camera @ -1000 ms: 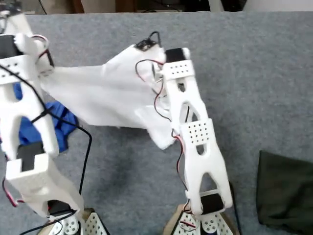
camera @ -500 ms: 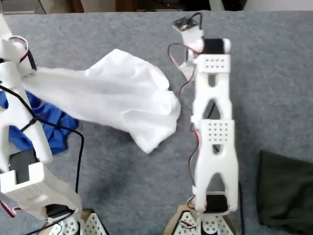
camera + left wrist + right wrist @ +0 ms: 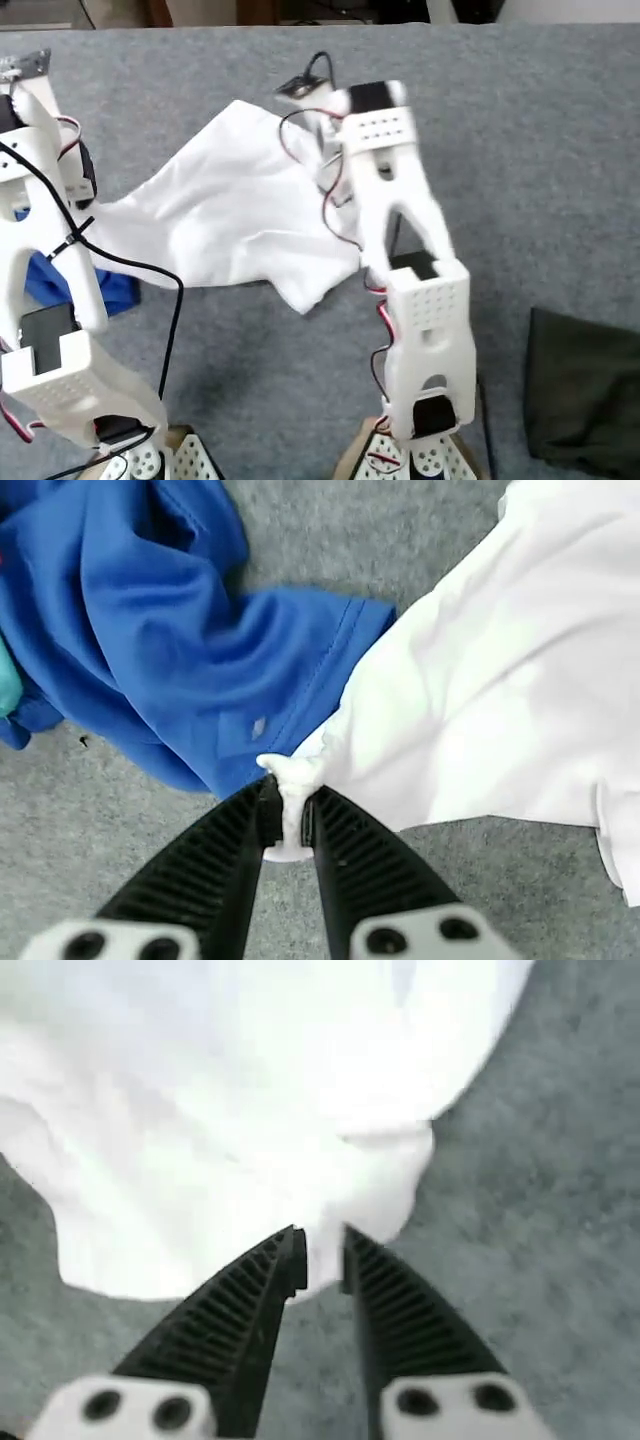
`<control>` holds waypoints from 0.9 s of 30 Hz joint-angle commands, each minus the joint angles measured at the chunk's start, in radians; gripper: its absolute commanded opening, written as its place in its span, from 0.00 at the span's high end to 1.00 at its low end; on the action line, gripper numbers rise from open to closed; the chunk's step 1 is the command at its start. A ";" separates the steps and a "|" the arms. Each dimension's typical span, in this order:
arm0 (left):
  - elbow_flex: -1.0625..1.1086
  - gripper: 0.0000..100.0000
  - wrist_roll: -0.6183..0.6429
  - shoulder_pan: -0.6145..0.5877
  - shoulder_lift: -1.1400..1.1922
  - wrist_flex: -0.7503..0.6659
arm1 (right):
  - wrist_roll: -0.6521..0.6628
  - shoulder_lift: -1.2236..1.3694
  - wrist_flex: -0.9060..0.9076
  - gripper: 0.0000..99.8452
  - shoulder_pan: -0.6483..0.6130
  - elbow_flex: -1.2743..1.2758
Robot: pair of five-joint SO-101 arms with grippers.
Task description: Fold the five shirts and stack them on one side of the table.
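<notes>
Left gripper (image 3: 285,815) clamps the crumpled white cloth shirt (image 3: 230,210) at nine o'clock; right gripper (image 3: 322,1250): holds nothing. Pulling could snag the rumpled blue shirt (image 3: 150,640).

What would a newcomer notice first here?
The white shirt, crumpled mid-table between both arms: the left gripper pinches one corner, the right gripper is open over the opposite edge. A blue shirt lies bunched under the left arm, and a dark green cloth sits at the high view's right edge.
</notes>
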 commanded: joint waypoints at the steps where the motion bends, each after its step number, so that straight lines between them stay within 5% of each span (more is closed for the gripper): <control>1: 0.012 0.98 -0.003 -0.011 -0.047 0.011 | -0.018 0.024 -0.066 0.83 -0.036 -0.001; 5: 0.035 0.98 -0.003 -0.012 -0.053 0.011 | -0.018 0.145 -0.077 0.84 -0.022 -0.031; 8: 0.040 0.98 -0.003 -0.014 -0.053 0.011 | -0.018 0.213 -0.023 1.00 0.007 -0.071; 14: 0.091 0.98 -0.003 -0.014 -0.053 0.011 | 0.068 0.226 0.115 1.00 0.090 -0.097; 27: 0.250 0.98 -0.172 -0.014 -0.054 0.011 | 0.288 -0.328 0.068 1.00 0.360 0.598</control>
